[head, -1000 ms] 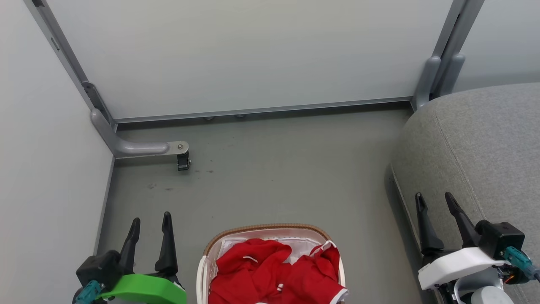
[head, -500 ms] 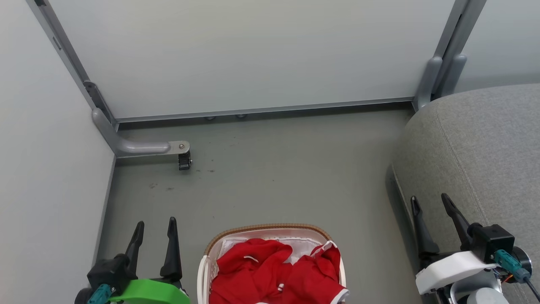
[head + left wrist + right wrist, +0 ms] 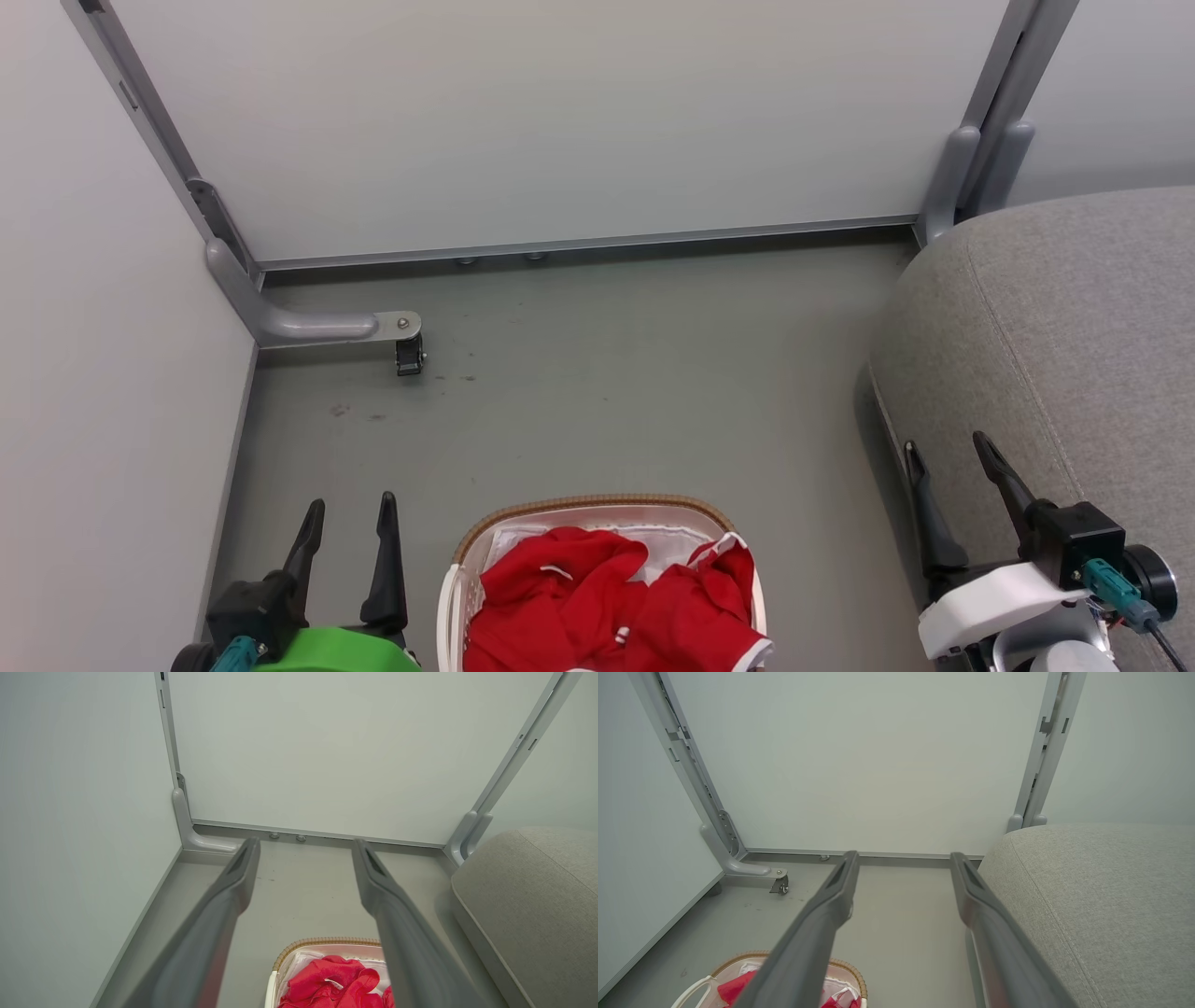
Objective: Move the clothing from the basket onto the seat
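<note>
Red clothing [image 3: 607,602] with white trim lies heaped in the white basket [image 3: 588,505] with a brown woven rim, at the bottom centre of the head view. The clothing [image 3: 334,982] and basket rim [image 3: 322,942] also show low in the left wrist view, and the basket [image 3: 738,957] in the right wrist view. The grey seat [image 3: 1074,336] fills the right side. My left gripper [image 3: 351,511] stands open just left of the basket, empty. My right gripper [image 3: 945,448] is open at the seat's left edge, right of the basket, holding nothing.
Pale partition panels [image 3: 560,121] wall in the back and left. A grey metal foot with a small castor [image 3: 407,353] juts onto the grey floor [image 3: 607,392] at the back left. Upright frame posts [image 3: 980,159] stand behind the seat.
Both grippers have drawn back toward the bottom of the head view, the left one also shifting slightly right. The basket and clothing have stayed put.
</note>
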Controlling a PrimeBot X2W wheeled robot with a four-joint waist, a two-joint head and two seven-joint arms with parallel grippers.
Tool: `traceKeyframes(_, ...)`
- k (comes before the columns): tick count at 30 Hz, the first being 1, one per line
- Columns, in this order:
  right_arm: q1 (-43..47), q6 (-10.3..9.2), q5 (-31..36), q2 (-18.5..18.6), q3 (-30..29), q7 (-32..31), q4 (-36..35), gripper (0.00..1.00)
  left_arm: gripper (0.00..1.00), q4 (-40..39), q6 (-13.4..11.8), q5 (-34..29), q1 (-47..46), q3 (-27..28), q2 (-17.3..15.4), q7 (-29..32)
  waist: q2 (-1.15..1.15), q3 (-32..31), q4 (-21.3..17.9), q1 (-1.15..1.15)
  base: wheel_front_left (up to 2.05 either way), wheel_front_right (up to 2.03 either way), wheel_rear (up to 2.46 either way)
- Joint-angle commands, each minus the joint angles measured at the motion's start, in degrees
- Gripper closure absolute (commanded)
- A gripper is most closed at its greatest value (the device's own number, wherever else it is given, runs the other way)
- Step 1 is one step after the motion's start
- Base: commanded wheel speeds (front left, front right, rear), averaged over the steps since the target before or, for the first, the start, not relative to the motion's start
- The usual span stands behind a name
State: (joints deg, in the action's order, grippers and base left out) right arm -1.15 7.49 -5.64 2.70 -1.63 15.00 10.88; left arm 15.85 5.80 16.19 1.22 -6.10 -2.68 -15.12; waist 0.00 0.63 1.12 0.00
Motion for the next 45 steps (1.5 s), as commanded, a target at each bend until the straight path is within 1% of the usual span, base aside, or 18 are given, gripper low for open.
traceKeyframes(1,0.6,0.00,-0.3,0.3,-0.2,0.3,0.2,0.00,0.00,0.2,0.0,-0.3,0.4,0.0,-0.4,-0.1,0.00,0.0,0.0,0.00,0.00,0.00,0.00)
traceKeyframes(19,0.3,-0.01,0.0,0.3,-0.3,0.3,-0.4,0.00,0.00,0.7,0.2,-0.1,0.1,-0.4,-0.4,-0.1,0.00,0.5,-0.1,0.00,0.00,0.00,0.00)
traceKeyframes(25,-1.0,-0.01,-0.1,0.3,-0.5,0.3,-1.3,0.00,0.00,0.3,0.1,-0.3,-1.1,-0.9,-0.4,-0.1,0.00,2.7,-0.5,0.00,0.00,0.00,0.00)
traceKeyframes(29,-2.9,-0.01,0.1,0.3,-1.3,0.3,-2.3,0.00,0.00,0.4,0.3,-1.4,-3.6,-1.9,-0.4,-0.1,0.00,6.7,-0.8,0.00,0.00,0.00,0.00)
traceKeyframes(35,-8.3,-0.01,-0.3,0.3,-2.7,0.3,-3.8,0.00,0.00,2.2,0.7,-4.1,-9.9,-4.2,-0.4,-0.1,0.00,16.1,-1.7,0.00,0.00,0.00,0.00)
traceKeyframes(41,-15.5,-0.01,0.3,0.3,-4.6,0.3,-5.3,0.00,0.00,7.8,1.2,-5.0,-19.6,-7.1,-0.3,-0.1,0.00,27.2,-2.9,0.00,0.00,0.00,0.00)
traceKeyframes(43,-17.7,-0.01,0.1,0.3,-5.1,0.3,-5.7,0.00,0.00,10.0,1.3,-5.2,-22.7,-8.6,-0.3,-0.1,0.00,30.1,-3.4,0.00,0.00,0.00,0.00)
traceKeyframes(45,-19.7,-0.01,0.0,0.3,-5.7,0.3,-6.2,0.00,0.00,12.3,1.5,-5.5,-25.6,-11.2,-0.3,-0.1,0.00,33.0,-3.9,0.00,0.00,0.00,0.00)
